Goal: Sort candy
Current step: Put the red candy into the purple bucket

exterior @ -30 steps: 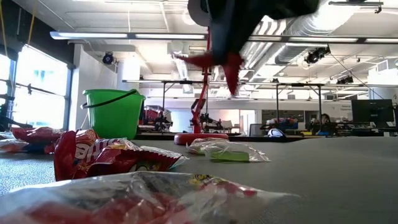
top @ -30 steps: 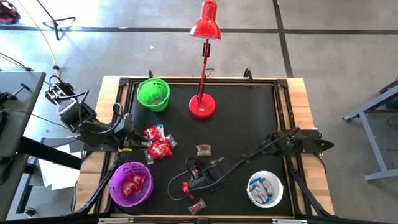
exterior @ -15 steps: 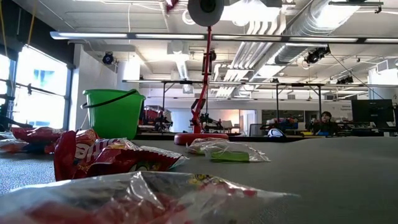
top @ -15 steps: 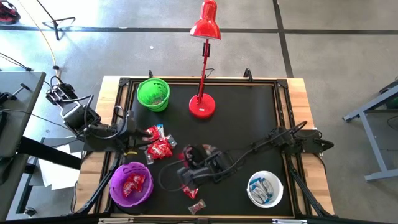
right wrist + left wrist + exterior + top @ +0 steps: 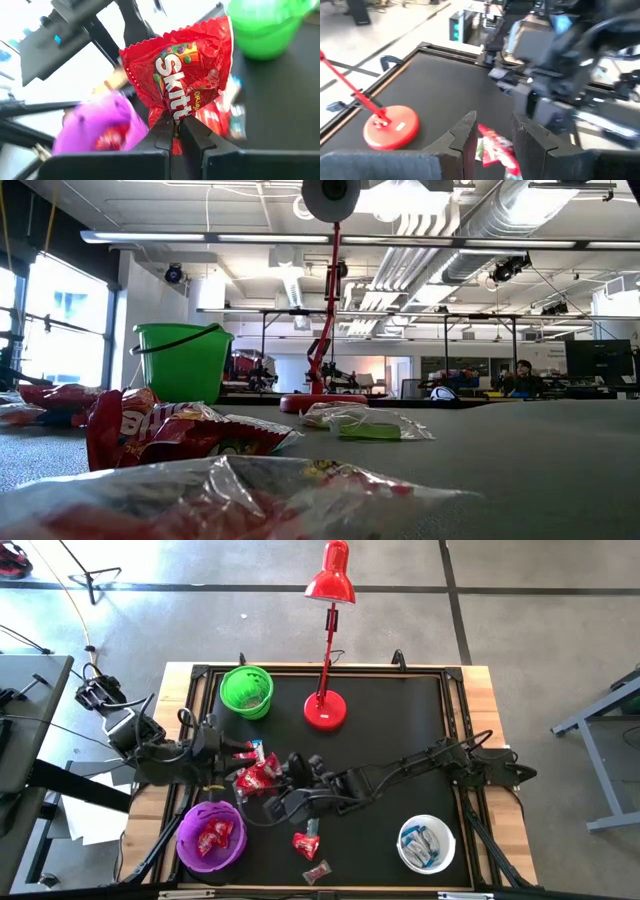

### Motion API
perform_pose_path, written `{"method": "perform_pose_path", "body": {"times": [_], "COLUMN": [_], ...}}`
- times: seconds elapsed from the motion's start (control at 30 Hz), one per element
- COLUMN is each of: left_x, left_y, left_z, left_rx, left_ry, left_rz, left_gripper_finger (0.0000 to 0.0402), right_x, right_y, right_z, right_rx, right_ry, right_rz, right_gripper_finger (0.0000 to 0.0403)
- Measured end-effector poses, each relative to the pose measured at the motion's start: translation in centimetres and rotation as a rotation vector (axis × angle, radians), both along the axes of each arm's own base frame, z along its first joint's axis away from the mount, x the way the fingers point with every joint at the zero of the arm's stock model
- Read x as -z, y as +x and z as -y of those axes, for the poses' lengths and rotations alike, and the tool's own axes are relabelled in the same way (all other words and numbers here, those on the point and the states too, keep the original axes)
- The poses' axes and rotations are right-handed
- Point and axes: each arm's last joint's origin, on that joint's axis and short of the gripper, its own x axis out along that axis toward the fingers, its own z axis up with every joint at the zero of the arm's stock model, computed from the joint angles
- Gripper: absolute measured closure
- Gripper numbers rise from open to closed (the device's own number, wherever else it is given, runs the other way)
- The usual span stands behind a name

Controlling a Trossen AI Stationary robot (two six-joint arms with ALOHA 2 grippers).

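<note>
The right hand (image 5: 175, 131) is pinched tight on a red candy (image 5: 182, 75), a little red pack with big white letters, and the pack sticks up from the tips of its fingers. A second ago this arm was low down near the front of the desk (image 5: 390, 720). Now it has swung across the middle and reaches toward the left side, close to the pile of red candy (image 5: 256, 778). In the right wrist view the purple bowl (image 5: 100, 125) shows just past the pack, with red candy already inside it. So I think the red pack is on its way to the purple bowl (image 5: 211, 837), where the red ones go. It is not over the bowl yet, so it should not let go now. The left hand (image 5: 492, 131) has its fingers partly apart with nothing held between them, and it hangs over the left side of the desk by the pile. It has crept a little closer to the pile. The two arms are now near each other, so they could bump. One red candy (image 5: 306, 844) and a clear candy (image 5: 317, 872) lie on the desk near the front. The green bowl (image 5: 246, 691) and the white bowl (image 5: 427, 844) are well apart from both hands.
</note>
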Motion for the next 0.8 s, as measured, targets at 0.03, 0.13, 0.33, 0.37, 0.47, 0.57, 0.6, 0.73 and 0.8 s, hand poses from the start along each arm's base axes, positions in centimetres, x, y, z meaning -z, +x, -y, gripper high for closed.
{"method": "perform_pose_path", "body": {"times": [0.03,0.13,0.33,0.37,0.47,0.57,0.6,0.73,0.8], "left_x": [0.06,0.27,0.27,0.25,0.15,0.16,0.16,0.17,0.22], "left_y": [0.10,0.44,0.92,0.94,0.98,0.98,0.98,0.99,1.04], "left_z": [0.05,0.26,0.61,0.62,0.66,0.66,0.66,0.66,0.73], "left_rx": [-0.012,-0.049,-0.071,-0.071,-0.072,-0.072,-0.072,-0.071,-0.064], "left_ry": [0.006,0.010,0.005,0.002,-0.007,-0.007,-0.008,-0.007,-0.010], "left_rz": [0.001,0.007,0.031,0.033,0.043,0.042,0.043,0.042,0.037], "left_gripper_finger": [0.0298,0.0298,0.0298,0.0298,0.0298,0.0298,0.0298,0.0297,0.0295], "right_x": [-0.24,-0.69,-0.95,-0.98,-1.01,-1.05,-1.06,-1.12,-1.12], "right_y": [0.13,0.36,0.08,0.05,-0.04,-0.07,-0.07,-0.12,-0.12], "right_z": [-0.04,-0.06,-0.44,-0.45,-0.49,-0.43,-0.39,-0.28,-0.24], "right_rx": [-0.003,-0.011,0.027,0.037,0.043,0.054,0.057,0.080,0.077], "right_ry": [-0.025,-0.098,-0.249,-0.274,-0.325,-0.370,-0.383,-0.439,-0.456], "right_rz": [0.020,0.047,0.034,0.029,0.013,-0.001,-0.005,-0.023,-0.031], "right_gripper_finger": [0.0393,0.0393,0.0393,0.0393,0.0393,0.0393,0.0393,0.0393,0.0393]}}
